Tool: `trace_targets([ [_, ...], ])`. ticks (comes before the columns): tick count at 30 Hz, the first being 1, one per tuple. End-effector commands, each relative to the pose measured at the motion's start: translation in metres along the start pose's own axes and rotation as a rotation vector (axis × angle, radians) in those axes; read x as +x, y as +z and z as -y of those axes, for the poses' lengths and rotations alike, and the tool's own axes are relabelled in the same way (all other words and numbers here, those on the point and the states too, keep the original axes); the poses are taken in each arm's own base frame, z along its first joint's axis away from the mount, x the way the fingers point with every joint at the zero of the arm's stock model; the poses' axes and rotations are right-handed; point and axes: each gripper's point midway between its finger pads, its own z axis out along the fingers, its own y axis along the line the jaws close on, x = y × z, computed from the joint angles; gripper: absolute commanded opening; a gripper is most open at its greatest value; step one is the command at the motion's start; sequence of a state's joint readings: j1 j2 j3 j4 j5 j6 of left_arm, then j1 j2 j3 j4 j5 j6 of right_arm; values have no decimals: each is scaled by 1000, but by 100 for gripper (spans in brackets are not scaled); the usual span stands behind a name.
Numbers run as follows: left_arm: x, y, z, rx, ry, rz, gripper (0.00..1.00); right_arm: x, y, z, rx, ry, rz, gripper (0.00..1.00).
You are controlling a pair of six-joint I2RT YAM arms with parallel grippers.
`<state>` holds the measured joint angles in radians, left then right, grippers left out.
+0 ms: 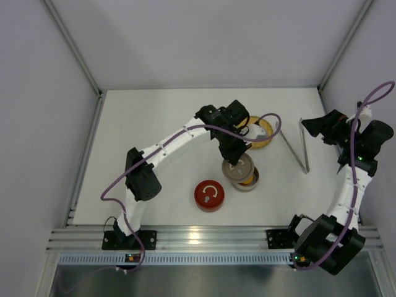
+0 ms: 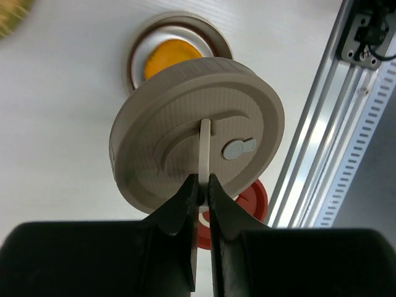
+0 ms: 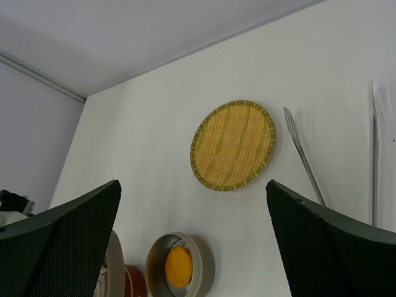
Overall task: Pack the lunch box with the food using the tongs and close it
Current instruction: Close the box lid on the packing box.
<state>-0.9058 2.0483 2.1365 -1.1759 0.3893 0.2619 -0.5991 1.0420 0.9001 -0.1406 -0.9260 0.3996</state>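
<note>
One round orange-yellow food piece (image 2: 170,55) sits in the open beige lunch box (image 3: 207,260) on the white worktop (image 1: 154,124). The left gripper (image 2: 203,185) has its jaws clamped on the thin handle (image 2: 205,148) of the beige lid (image 2: 179,117), held above the box. Slim silver tongs (image 3: 302,151) lie beside the woven plate (image 3: 233,145). The right gripper (image 3: 192,185) has its jaws wide apart.

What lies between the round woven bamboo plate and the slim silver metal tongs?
Nothing: the right wrist view shows only bare white table between the round woven bamboo plate and the slim silver metal tongs.

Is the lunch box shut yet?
No, the lunch box is open. The left claw holds the lid over it, and the orange food inside shows.
</note>
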Motion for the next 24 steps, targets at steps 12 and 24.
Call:
trace_targets([
  [12, 22, 52, 18, 22, -7, -206, 0, -8, -24, -29, -70, -27, -115, 99],
  [24, 6, 72, 3, -7, 31, -185, 0, -11, -27, -31, -74, -37, -100, 99],
])
